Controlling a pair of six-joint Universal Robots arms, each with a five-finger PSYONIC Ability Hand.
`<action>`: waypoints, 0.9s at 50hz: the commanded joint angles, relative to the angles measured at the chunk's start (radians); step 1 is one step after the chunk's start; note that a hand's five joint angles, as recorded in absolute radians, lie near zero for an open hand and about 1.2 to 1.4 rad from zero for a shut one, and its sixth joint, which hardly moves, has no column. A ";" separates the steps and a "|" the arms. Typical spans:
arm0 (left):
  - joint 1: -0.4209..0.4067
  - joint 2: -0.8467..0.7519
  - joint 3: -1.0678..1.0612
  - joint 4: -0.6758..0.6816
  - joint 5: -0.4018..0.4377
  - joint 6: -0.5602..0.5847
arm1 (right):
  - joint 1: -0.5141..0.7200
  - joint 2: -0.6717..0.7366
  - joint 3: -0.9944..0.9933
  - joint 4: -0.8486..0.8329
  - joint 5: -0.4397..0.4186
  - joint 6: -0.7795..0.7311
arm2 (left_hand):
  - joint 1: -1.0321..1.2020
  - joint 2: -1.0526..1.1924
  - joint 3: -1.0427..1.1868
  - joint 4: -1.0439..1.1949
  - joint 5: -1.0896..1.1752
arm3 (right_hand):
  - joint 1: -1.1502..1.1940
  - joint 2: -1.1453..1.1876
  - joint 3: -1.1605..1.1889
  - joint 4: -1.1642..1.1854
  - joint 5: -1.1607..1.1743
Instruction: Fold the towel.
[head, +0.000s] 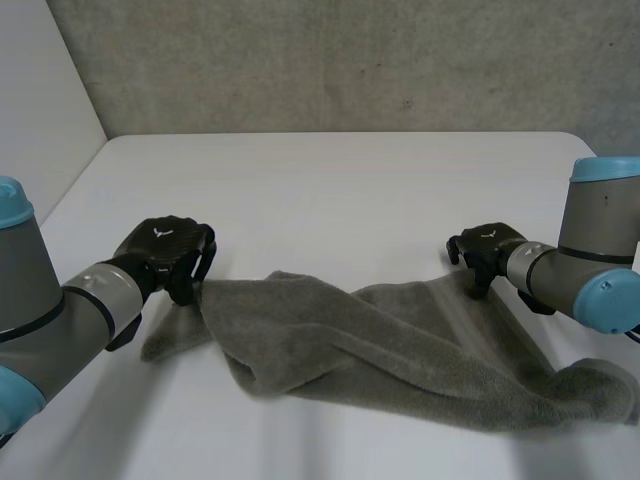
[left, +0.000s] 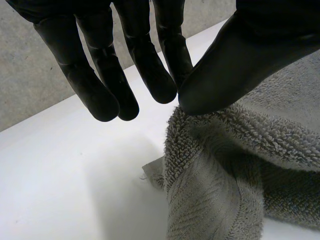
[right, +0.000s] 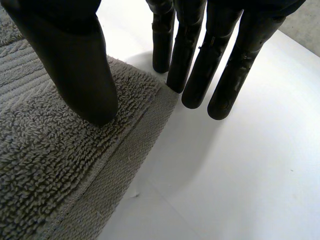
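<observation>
**Both hands at the towel, fold not yet begun**

The grey towel (head: 400, 345) lies rumpled along the near edge of the white tabletop (head: 330, 190), stretching from left of the middle towards the near right corner. Nothing about it looks folded yet.

The left hand (head: 170, 250) is at the towel's left end. Its fingers are straight, and the thumb (left: 240, 65) closes towards the nearest one, nipping a raised ridge of cloth between them. That would explain why this end peaks up off the tabletop.

The right hand (head: 487, 245) is at the towel's far edge. Its thumb (right: 75, 65) rests on the pile just inside the hem (right: 135, 150). The straight, spread fingers (right: 200, 60) point down at bare tabletop just past it, holding nothing. I'd guess it straddles the hem to pinch it next.
</observation>
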 joint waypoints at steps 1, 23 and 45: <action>0.001 0.000 0.000 0.000 0.000 -0.001 | -0.001 -0.016 0.006 0.000 -0.003 0.004 | -0.077 -0.122 -0.151 -0.124 -0.266 | 0.048 0.027 0.015 0.016 0.022; 0.003 0.000 0.000 -0.003 0.000 -0.003 | -0.001 -0.045 0.042 -0.001 -0.015 -0.001 | -0.077 -0.122 -0.151 -0.124 -0.266 | 0.048 0.027 0.015 0.016 0.022; 0.003 0.000 -0.003 -0.003 0.000 -0.006 | -0.001 -0.038 0.047 -0.001 -0.029 -0.007 | -0.077 -0.122 -0.151 -0.124 -0.266 | 0.200 0.179 0.167 0.168 0.174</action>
